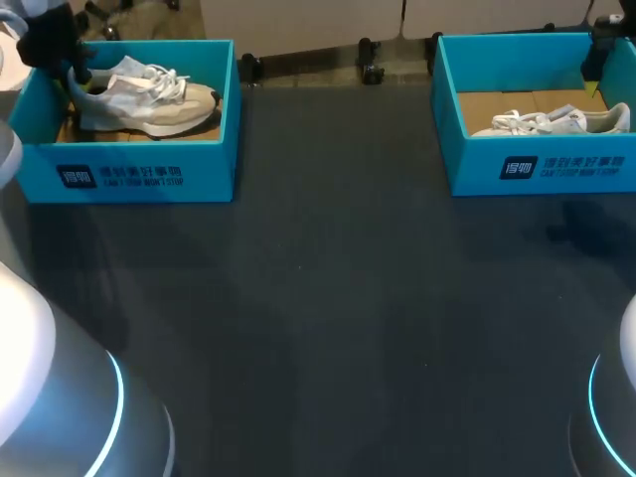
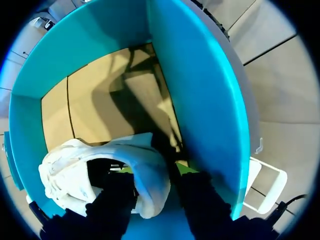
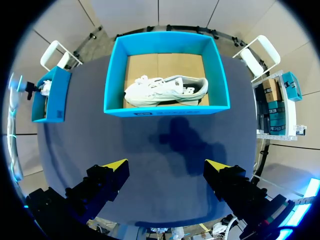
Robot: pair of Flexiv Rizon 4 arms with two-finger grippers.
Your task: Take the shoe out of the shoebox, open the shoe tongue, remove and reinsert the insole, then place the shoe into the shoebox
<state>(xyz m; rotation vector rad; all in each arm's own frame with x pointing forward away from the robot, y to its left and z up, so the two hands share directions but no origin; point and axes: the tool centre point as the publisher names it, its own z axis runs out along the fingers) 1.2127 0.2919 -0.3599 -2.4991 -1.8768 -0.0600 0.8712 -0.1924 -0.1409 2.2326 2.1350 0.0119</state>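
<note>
— Tools first, please. What was the left gripper [image 2: 152,169] doing?
— It was down inside the left shoebox [image 1: 129,169], at the back end of the left shoe [image 1: 149,104]. One finger was inside the shoe's hole. The other was outside, next to the blue wall. They were closing on the heel between them.
— What did that shoe look like?
— It was white and cream with grey patches, white laces and a thick pale sole. It stood on its sole on the brown cardboard floor, with its toe pointing toward the middle of the table [image 1: 328,298].
— And the right gripper [image 3: 166,165]?
— It hung high over the dark table with its two yellow-tipped fingers spread wide, and it held nothing.
— Where was the other shoe?
— The right shoe [image 3: 165,90] lay in the right shoebox [image 3: 165,42], ahead of that gripper and well apart from it. It was white too, with white laces, and seemed to rest on its side.
— And the boxes?
— Both were bright blue and open on top, one at each side.
</note>
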